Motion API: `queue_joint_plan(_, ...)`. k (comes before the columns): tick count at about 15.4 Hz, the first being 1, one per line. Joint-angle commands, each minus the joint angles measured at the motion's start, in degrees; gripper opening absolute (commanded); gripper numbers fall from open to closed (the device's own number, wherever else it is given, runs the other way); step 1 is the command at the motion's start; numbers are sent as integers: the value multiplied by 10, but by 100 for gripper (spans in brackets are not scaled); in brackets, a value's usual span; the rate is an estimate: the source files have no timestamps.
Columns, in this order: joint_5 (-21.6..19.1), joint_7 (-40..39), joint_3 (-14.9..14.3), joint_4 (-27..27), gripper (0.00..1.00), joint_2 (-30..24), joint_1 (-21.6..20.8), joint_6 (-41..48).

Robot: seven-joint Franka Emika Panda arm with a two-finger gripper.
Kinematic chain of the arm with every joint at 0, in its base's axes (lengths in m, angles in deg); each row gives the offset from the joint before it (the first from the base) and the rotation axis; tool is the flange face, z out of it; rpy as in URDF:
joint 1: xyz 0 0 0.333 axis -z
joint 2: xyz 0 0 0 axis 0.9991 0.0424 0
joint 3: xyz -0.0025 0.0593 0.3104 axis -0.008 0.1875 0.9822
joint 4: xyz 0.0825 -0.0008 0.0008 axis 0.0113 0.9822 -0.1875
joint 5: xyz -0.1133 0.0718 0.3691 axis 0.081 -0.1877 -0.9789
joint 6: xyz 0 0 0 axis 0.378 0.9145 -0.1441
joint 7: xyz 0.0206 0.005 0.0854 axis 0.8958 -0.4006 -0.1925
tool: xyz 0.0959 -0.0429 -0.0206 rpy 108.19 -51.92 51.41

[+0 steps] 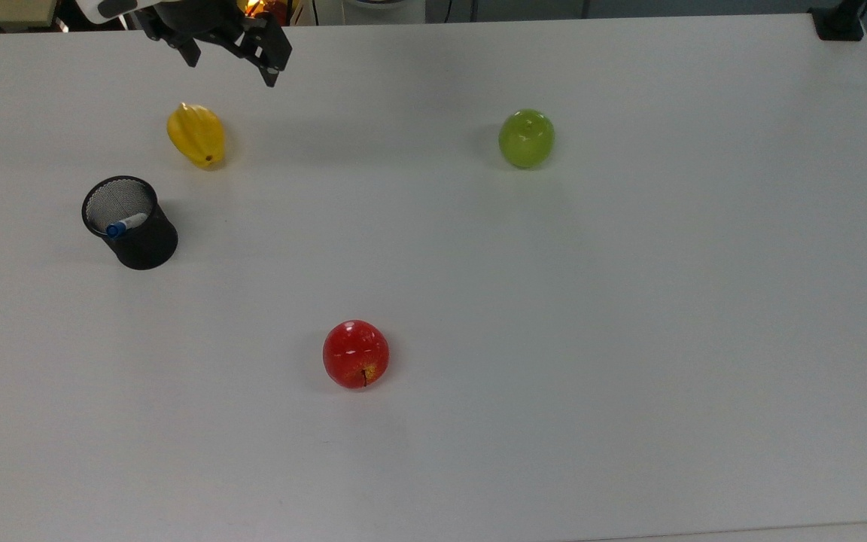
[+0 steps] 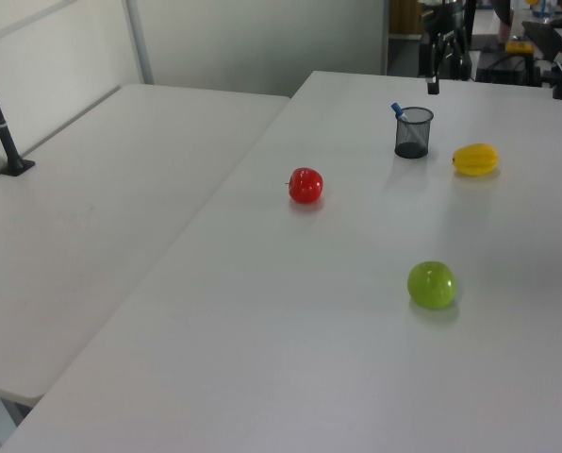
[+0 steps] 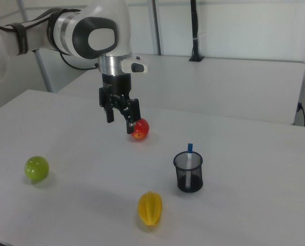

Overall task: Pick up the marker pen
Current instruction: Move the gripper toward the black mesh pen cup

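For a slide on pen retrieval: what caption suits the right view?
Open gripper hangs above the table, apart from the marker pen standing in a black mesh cup.

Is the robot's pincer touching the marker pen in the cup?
Apart. In the right view the pincer hangs well above the table, far from the marker pen.

White table [image 1: 629,339]; second white table [image 2: 92,217] alongside; pale wall [image 2: 262,38] behind, evenly lit.
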Motion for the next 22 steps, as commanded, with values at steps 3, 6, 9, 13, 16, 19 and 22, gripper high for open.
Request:
queue_joint_plan(3, 6, -5, -2, 9, 100, -10, 36, -52)
queue_joint_plan(6, 6, -3, -2, 9, 100, -9, 58, -87)
queue_joint_plan(9, 4, -3, -2, 9, 100, 3, 78, -145)
queue_joint_plan(13, 1, -5, -2, 9, 100, 18, 96, -199)
queue_joint_plan(16, 6, -7, -2, 8, 100, 45, 108, -247)
queue_joint_plan(19, 4, -3, -2, 8, 100, 64, 122, -313)
queue_joint_plan(22, 5, 0, -2, 8, 100, 84, 123, -341)
